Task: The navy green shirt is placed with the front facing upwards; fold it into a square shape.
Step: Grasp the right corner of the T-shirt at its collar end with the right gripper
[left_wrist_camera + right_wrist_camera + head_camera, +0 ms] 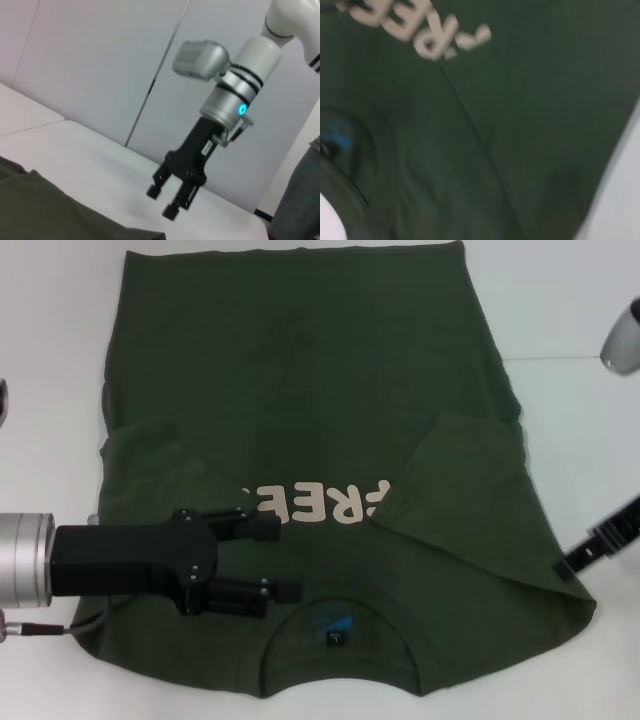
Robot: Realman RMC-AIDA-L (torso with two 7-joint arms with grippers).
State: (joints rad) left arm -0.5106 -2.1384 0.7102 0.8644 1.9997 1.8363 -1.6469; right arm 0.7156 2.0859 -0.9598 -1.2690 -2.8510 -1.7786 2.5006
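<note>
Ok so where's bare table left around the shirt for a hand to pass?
Bare table lies left of the shirt, and a wider patch lies right of it. Crowded: the left gripper hovers over the shirt's near-left part beside the lettering, jaws open, and the right gripper sits at the shirt's near-right edge. The near strip is thin.

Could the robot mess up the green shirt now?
Maybe. The left gripper hangs open over the dark green shirt beside the cream lettering; closing there might bunch the front instead of catching an edge. The right sleeve is already folded inward, and a tug might pull it loose. The right gripper is at the shirt's right edge, and only its tip shows from the head view.
</note>
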